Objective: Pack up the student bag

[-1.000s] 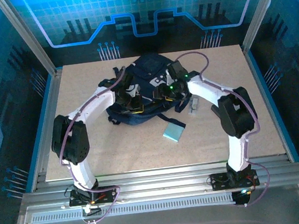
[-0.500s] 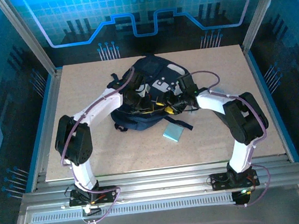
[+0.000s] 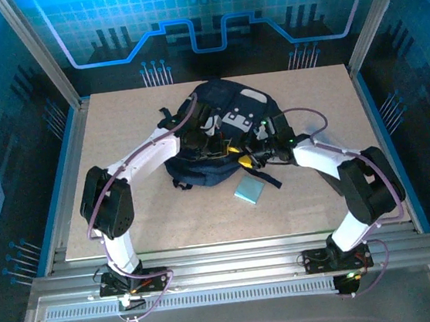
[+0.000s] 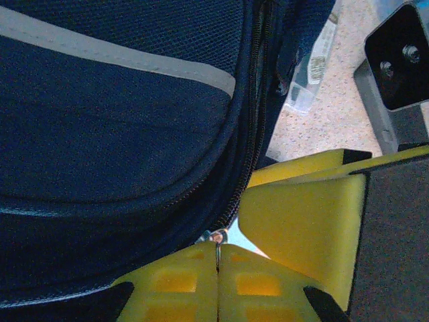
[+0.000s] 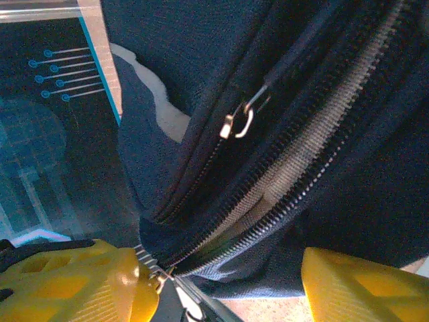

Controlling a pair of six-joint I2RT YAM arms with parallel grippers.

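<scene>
Navy student bag (image 3: 225,117) lies on the surface (image 3: 167,221). I see my left hand (image 4: 216,268) pinched on a zip pull (image 4: 216,237), and my right hand (image 5: 224,278) wide around the zip edge.

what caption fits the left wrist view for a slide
Close-up: left gripper shut on a zip pull of the navy student bag

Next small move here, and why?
Probably close the right gripper on the edge of the student bag between its open fingers; the left gripper is shut on the zip pull, and bracing should let the zip slide.
</scene>
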